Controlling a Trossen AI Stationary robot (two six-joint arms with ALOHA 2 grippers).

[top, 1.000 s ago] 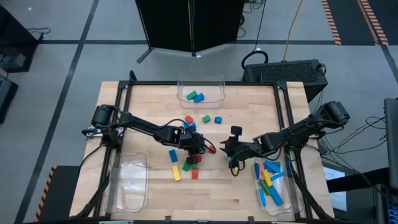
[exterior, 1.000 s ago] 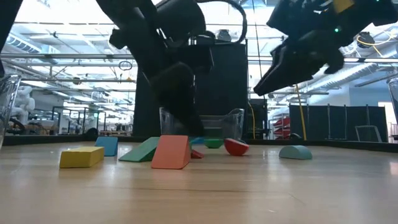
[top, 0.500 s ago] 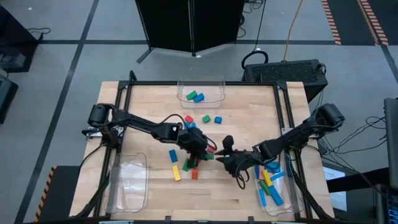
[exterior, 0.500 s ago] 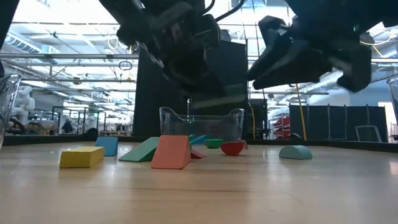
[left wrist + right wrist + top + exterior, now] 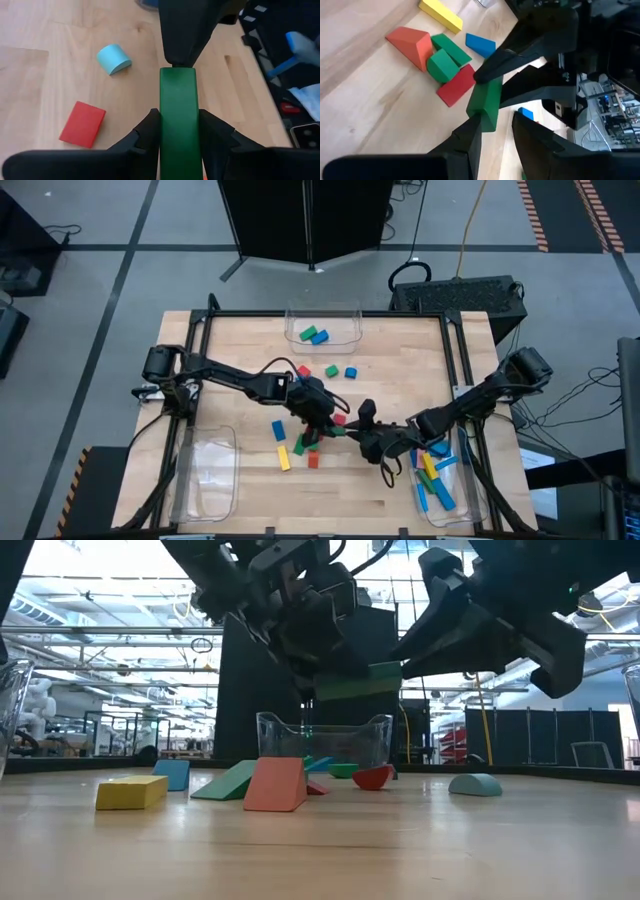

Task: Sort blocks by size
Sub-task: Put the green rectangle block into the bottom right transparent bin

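Two grippers meet mid-air above the bench: left gripper [image 5: 179,137] is clamped on the green bar [image 5: 178,115]; right gripper [image 5: 492,127] is open just short of its far end. Left should release only once right's grip is firm.

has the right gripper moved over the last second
Yes. In the high view the right gripper has swung away from the bin of long blocks, toward the left gripper holding the green block.

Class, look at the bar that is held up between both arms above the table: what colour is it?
Green. The bar shows best in the left wrist view, clamped in the left tool.
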